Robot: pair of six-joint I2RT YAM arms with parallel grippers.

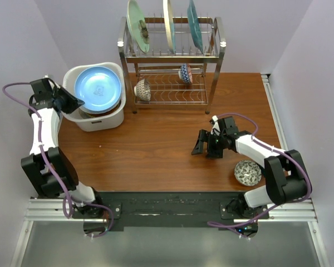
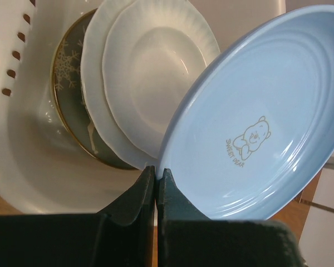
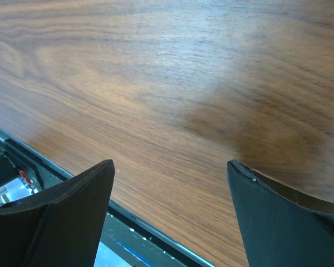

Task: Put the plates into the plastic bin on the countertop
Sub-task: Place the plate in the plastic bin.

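Blue plate (image 1: 98, 89) w/ bear print leans tilted on white plates (image 2: 150, 83) in perforated white plastic bin (image 1: 103, 121), far-left of table (image 1: 156, 150). Green plate (image 1: 138, 25), cream plate (image 1: 168, 22) & teal plate (image 1: 195, 22) stand upright in rack (image 1: 172, 56).

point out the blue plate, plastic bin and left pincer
blue plate (image 2: 260, 105), left wrist view, centre of its face
plastic bin (image 1: 103, 120), top external view, near wall
left pincer (image 2: 157, 172), left wrist view, between fingertips
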